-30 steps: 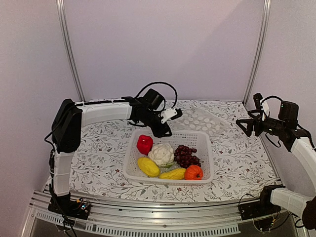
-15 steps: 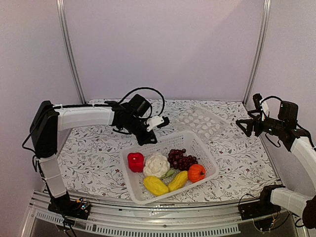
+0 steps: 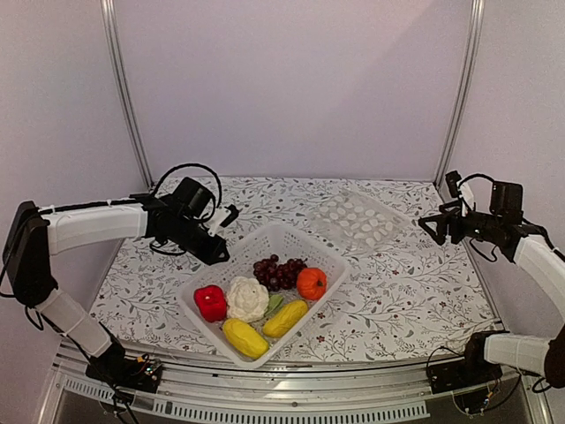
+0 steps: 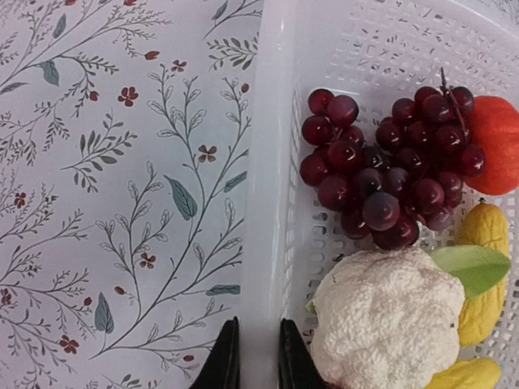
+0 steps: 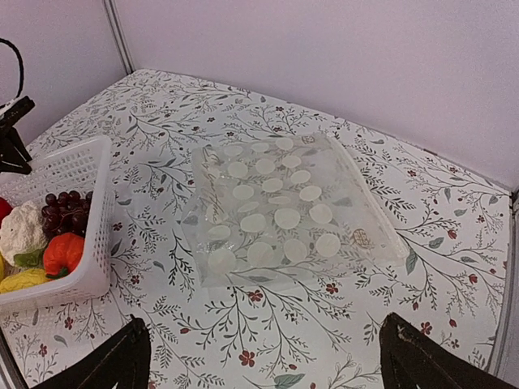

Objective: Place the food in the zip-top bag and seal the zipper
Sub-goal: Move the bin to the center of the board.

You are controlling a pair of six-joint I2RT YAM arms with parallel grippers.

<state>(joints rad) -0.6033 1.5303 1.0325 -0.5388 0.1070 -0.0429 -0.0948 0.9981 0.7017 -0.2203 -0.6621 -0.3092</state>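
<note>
Two aluminium posts [image 3: 123, 97] frame pale lilac walls [image 3: 291, 88] around a table [image 3: 406, 296] spread with floral-print cloth. The clear, floppy zip-top bag [image 3: 360, 221] [image 5: 280, 211], dotted with white ovals, lies flat at the far right, apart from the white perforated basket [image 3: 281, 227] [image 4: 268, 121] [image 5: 91, 174]. Its zipper is too faint to pick out. The basket holds a glossy grape bunch [image 3: 278, 270] [image 4: 388, 166], a knobbly cauliflower [image 3: 247, 299] [image 4: 388, 320], a red pepper [image 3: 210, 303], a pumpkin [image 3: 311, 283] and two yellow pieces [image 3: 244, 336]. The left gripper [image 3: 217, 248] [image 4: 258, 356] pinches the basket's rim. The right gripper [image 3: 434, 226] [image 5: 263, 365] hangs spread wide.
</note>
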